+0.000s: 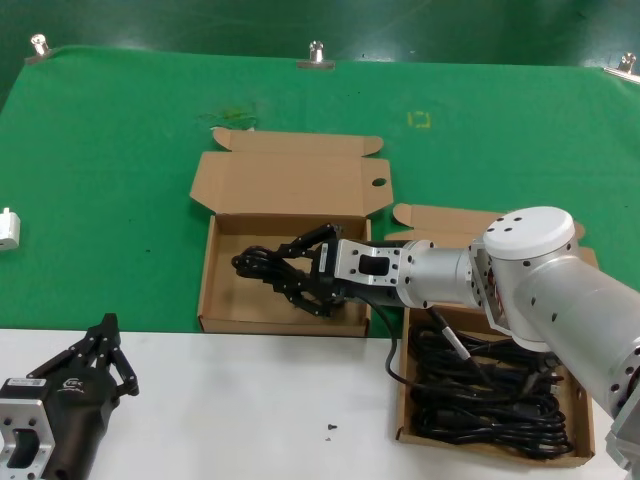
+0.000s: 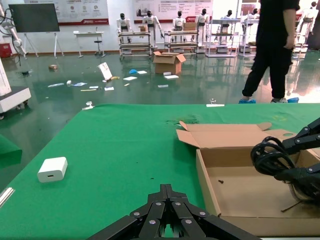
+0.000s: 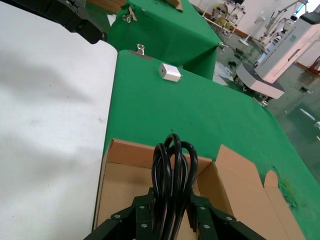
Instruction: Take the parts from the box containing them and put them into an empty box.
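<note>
My right gripper (image 1: 285,272) is shut on a black coiled cable (image 1: 258,263) and holds it low over the empty box (image 1: 213,300), the left of two shallow cardboard boxes. In the right wrist view the cable (image 3: 172,170) sticks out between the fingers above that box's base (image 3: 120,192). The left wrist view shows the cable (image 2: 267,156) over the box (image 2: 240,190) with a dark speck on its base. The box with the other cables (image 1: 495,390) stands on the right under the right arm. My left gripper (image 1: 105,350) is shut and parked at the near left.
Both boxes have open flap lids (image 1: 290,180) lying back on the green cloth. A small white adapter (image 1: 6,230) lies at the far left, also seen in the left wrist view (image 2: 52,169). Metal clamps (image 1: 316,52) hold the cloth's far edge. The near strip is white tabletop (image 1: 250,410).
</note>
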`<state>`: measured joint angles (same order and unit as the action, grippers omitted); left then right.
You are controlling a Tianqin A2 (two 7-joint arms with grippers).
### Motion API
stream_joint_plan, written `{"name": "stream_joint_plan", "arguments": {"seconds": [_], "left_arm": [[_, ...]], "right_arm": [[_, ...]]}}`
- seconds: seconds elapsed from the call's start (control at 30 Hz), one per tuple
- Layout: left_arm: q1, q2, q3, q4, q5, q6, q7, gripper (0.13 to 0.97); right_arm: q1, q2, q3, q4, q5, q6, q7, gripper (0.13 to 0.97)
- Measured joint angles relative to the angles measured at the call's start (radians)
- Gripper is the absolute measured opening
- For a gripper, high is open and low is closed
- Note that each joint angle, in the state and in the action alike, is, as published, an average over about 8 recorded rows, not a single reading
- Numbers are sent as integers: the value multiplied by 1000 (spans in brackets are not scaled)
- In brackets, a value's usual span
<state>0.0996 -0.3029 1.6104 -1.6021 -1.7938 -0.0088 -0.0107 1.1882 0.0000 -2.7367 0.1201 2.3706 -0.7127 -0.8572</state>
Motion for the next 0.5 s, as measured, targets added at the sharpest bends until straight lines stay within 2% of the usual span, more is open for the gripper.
{"name": "stream_joint_plan", "arguments": {"seconds": [0.37,0.5], "left_arm": [[0,0,0,0,0,0,0,139],[0,0,0,0,0,0,0,139]], "right_arm": [[4,0,-13,0,34,0,-12,325],[13,0,-7,-6,38,-2,-16,397]]}}
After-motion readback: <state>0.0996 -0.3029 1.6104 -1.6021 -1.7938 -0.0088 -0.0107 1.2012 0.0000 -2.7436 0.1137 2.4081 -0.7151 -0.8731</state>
